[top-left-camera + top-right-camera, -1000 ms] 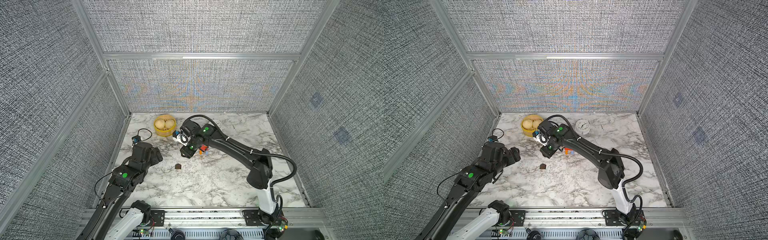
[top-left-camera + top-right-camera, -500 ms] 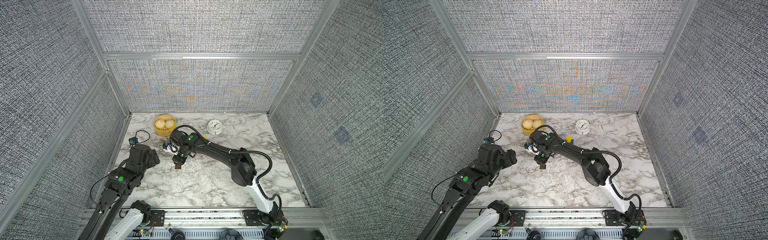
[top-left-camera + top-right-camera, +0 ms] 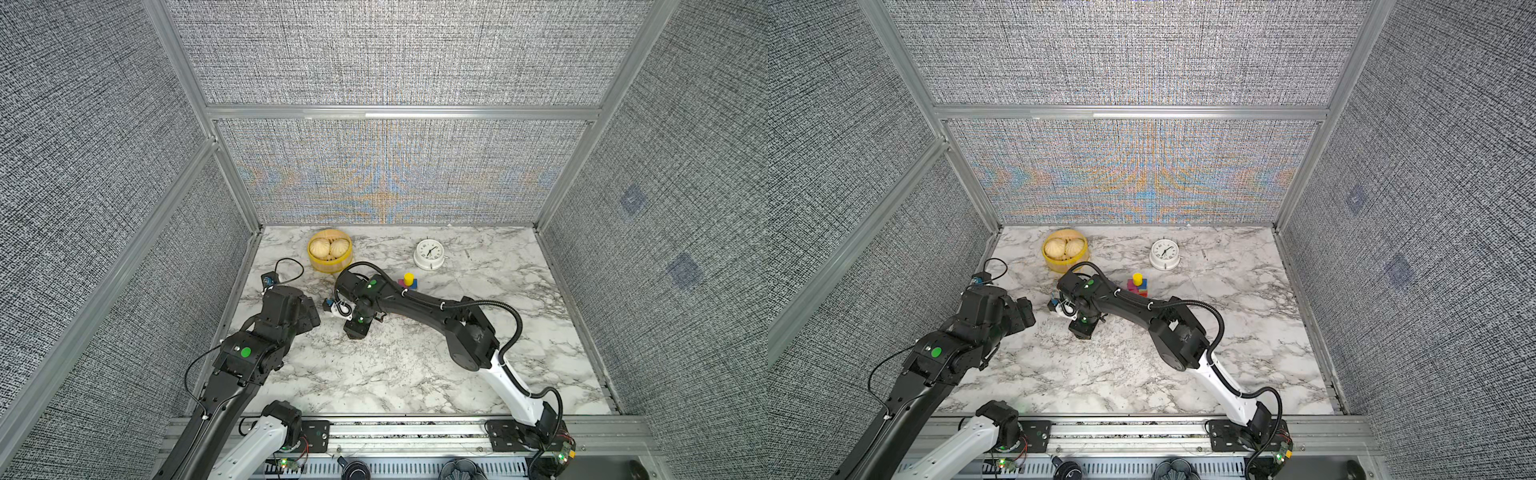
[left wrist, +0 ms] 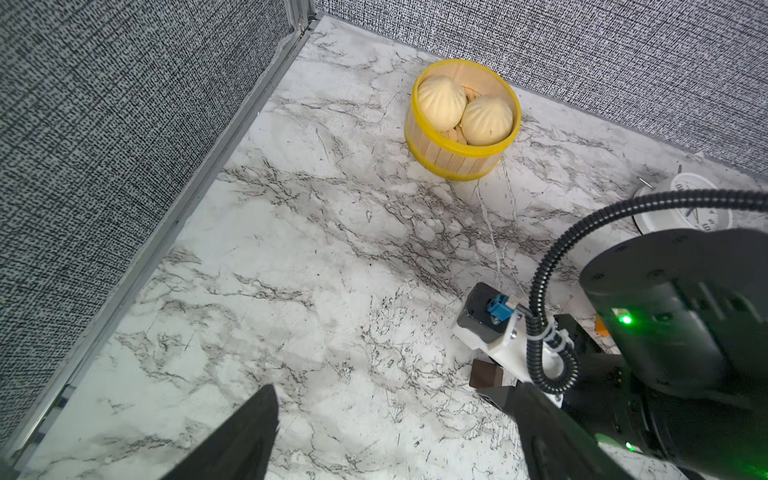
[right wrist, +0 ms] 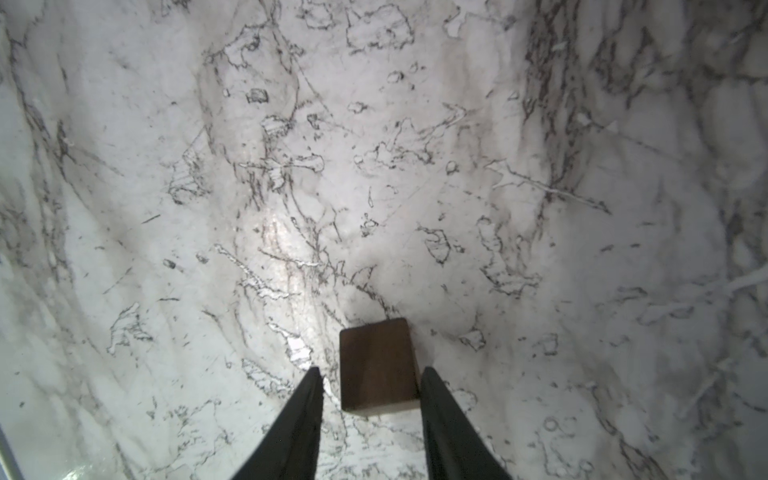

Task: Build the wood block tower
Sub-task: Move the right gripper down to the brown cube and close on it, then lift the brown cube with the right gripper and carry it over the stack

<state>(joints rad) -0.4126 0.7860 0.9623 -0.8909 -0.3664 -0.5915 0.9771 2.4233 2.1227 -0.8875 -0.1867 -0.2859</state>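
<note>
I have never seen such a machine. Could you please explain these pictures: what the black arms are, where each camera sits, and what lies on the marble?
Two robot arms stand at a marble table, each ending in a two-fingered gripper. Both top views look down from two separate cameras above, one at the left and one at the right; the remaining two pictures come from cameras on the wrists. The left gripper is open and empty. The right gripper has a finger on each side of a brown block lying on the table; a gap shows on one side, so nothing is held yet. Farther back are a small tower of coloured blocks, a yellow steamer basket with buns, and a white clock.
</note>
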